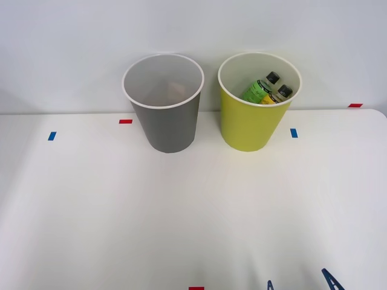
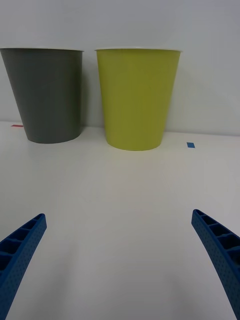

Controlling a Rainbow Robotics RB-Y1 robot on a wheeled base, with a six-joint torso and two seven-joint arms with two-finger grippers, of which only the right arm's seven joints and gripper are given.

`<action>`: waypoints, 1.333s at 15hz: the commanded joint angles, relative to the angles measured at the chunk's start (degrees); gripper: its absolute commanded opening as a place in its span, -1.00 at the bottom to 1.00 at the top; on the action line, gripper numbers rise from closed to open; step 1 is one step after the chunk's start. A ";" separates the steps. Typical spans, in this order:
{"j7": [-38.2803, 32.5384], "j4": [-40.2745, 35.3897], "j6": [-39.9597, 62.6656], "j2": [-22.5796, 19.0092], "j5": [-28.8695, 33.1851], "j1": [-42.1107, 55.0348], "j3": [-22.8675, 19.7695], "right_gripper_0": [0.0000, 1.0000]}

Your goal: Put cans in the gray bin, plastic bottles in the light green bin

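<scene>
Already, you can see both plastic bottles (image 1: pixel 266 89) lying inside the light green bin (image 1: pixel 253 124), leaning side by side against its far right wall with their black caps pointing up toward the rim. One carries a green label, and the other, just beside it on the right, a yellow-orange one. The two touch, or come very close to it.

To the left of that bin stands the gray bin (image 1: pixel 168 124), upright, with only a narrow gap between the two. Look down into it from the front view and you find a faint reddish patch low against the pale inside; whether that is the can you cannot tell.

Both bins sit at the far edge of the white table (image 1: pixel 181 211), close to the wall. Small tape markers dot the table: a red one (image 1: pixel 125 121) just left of the gray bin, a blue one (image 1: pixel 294 133) just right of the green bin, another blue one (image 1: pixel 52 136) further left.

Your right gripper (image 2: pixel 120 260) hangs low over the near part of the table, well apart from the bins and facing them. Its blue ribbed fingers (image 2: pixel 22 250) are spread wide, with nothing between them.
</scene>
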 commanded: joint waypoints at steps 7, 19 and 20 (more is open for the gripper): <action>0.01 -0.01 0.02 -0.01 0.00 0.00 0.00 1.00; 0.01 -0.01 0.02 -0.01 0.00 0.00 0.00 1.00; 0.01 -0.01 0.02 -0.01 0.00 0.00 0.00 1.00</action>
